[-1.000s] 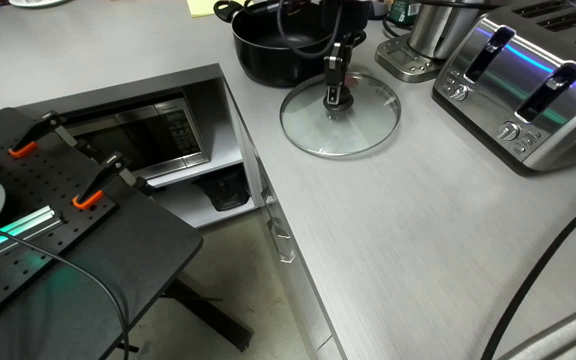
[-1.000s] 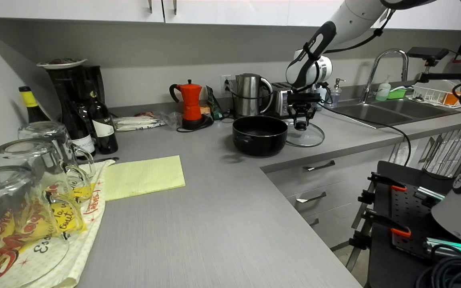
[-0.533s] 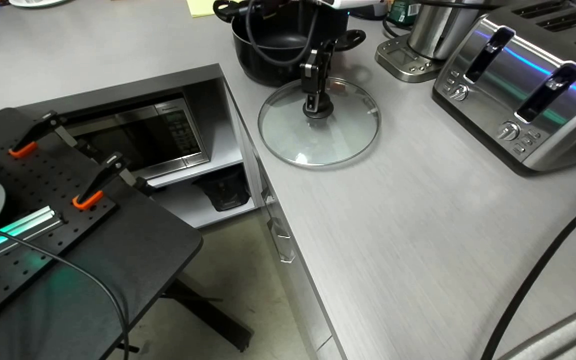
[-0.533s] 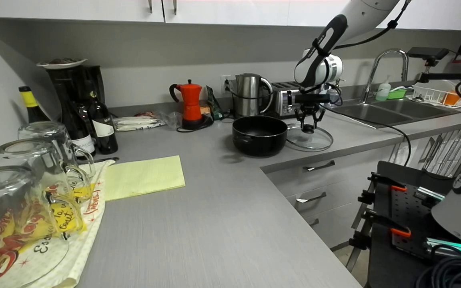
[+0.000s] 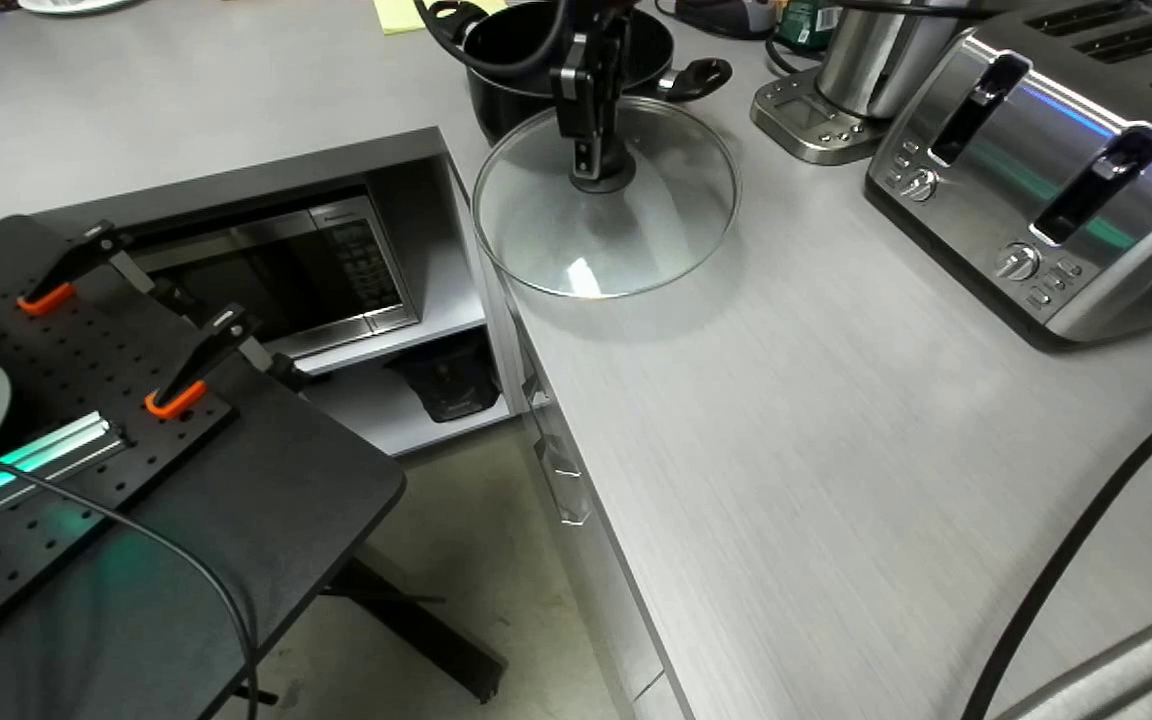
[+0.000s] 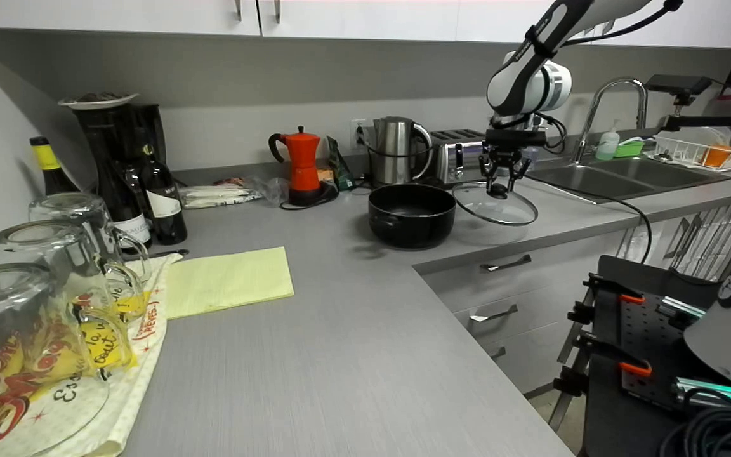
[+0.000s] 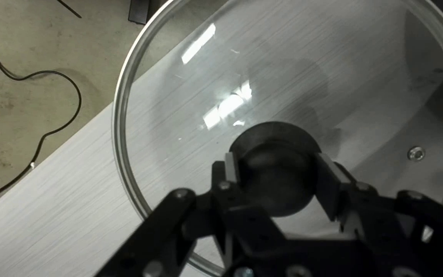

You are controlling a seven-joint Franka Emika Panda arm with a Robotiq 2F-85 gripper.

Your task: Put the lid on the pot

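The lid [image 5: 626,245] is a clear glass disc with a thin metal rim and a black knob. My gripper [image 5: 596,165] is shut on its knob from above; this also shows in the wrist view, with a finger of the gripper [image 7: 275,165] on each side of the knob. The lid [image 6: 483,206] hangs a little above the counter beside the pot, its shadow below it, and looks slightly tilted. The black pot [image 6: 411,223] stands open on the counter. In an exterior view the gripper and lid hide part of the pot [image 5: 498,108].
A steel toaster [image 5: 986,200] and a steel kettle [image 6: 393,152] stand behind the pot and lid. The counter's front edge runs close under the lid. A red moka pot [image 6: 304,162], a yellow cloth [image 6: 229,282] and glass mugs [image 6: 54,254] are farther off.
The gripper, holding the knob, has carried the lid toward the counter's front edge, then raised it off the counter. The pot has not moved.
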